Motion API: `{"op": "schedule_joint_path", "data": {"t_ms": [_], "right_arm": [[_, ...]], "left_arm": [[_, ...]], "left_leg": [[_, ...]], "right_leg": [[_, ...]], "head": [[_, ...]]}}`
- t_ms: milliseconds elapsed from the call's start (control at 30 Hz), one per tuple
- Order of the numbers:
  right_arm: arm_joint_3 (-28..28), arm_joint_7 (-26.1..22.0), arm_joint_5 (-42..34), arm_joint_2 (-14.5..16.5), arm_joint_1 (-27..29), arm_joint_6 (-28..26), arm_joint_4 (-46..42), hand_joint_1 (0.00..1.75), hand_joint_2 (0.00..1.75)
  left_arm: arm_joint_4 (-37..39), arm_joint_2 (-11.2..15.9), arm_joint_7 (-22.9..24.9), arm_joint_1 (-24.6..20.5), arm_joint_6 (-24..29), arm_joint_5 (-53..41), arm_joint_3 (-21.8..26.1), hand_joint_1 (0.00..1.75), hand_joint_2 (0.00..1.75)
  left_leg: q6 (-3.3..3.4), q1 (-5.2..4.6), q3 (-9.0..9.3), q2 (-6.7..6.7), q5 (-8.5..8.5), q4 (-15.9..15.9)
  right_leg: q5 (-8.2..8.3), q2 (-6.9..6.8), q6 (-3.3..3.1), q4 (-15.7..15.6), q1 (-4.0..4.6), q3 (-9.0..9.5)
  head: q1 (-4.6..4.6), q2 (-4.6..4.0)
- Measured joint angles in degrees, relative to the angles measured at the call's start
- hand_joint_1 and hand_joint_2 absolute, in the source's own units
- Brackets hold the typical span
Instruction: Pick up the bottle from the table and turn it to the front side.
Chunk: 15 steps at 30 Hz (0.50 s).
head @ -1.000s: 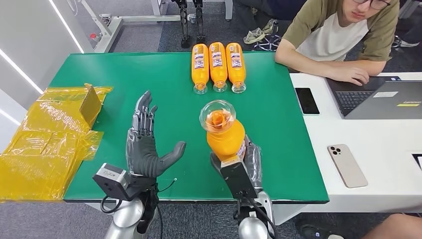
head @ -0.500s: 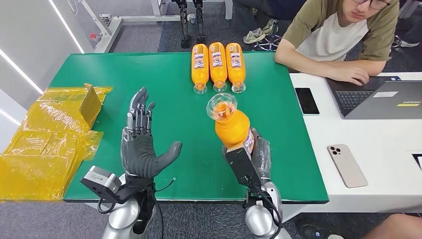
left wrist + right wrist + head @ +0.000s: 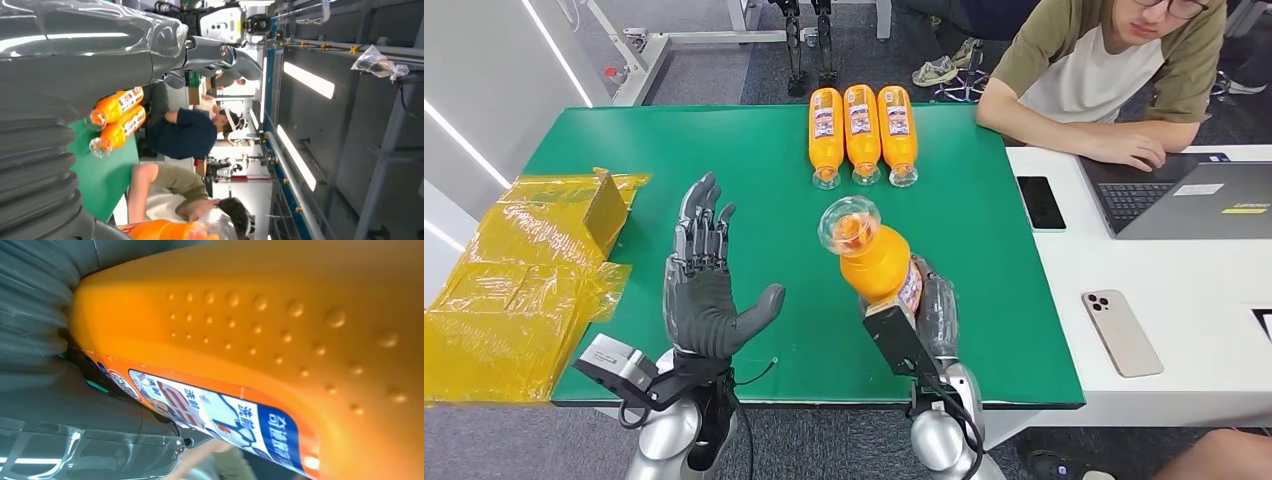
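My right hand grips an orange bottle by its labelled lower part and holds it above the green table, its clear end tilted up and toward me. The right wrist view has the bottle's dimpled orange body and its blue and white label close against the hand. My left hand is raised to the left of the bottle, fingers straight and apart, thumb out toward it, holding nothing. A gap separates it from the bottle. The left wrist view catches the held bottle at its edge.
Three more orange bottles lie side by side at the table's far edge. Yellow plastic wrapping covers the left end. A person sits at the white table on the right with a laptop and two phones.
My right hand has shifted the bottle, first away and right, then back left, and its clear end has swung about. My left hand has drifted slightly left and stayed spread.
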Motion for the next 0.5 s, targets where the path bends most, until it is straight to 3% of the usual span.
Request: {"op": "schedule_joint_path", "data": {"t_ms": [500], "right_arm": [[6.10, -2.41, 0.94, 0.60, -1.80, 5.34, -0.58, 1.75, 1.75]], "left_arm": [[0.34, -0.04, 1.45, -0.06, -2.48, 1.03, 0.00, 0.00, 1.75]], "left_leg": [[0.00, 0.00, 0.00, 0.00, 0.00, 0.00]], "right_leg": [[0.00, 0.00, 0.00, 0.00, 0.00, 0.00]], "head": [[0.01, 0.00]]}}
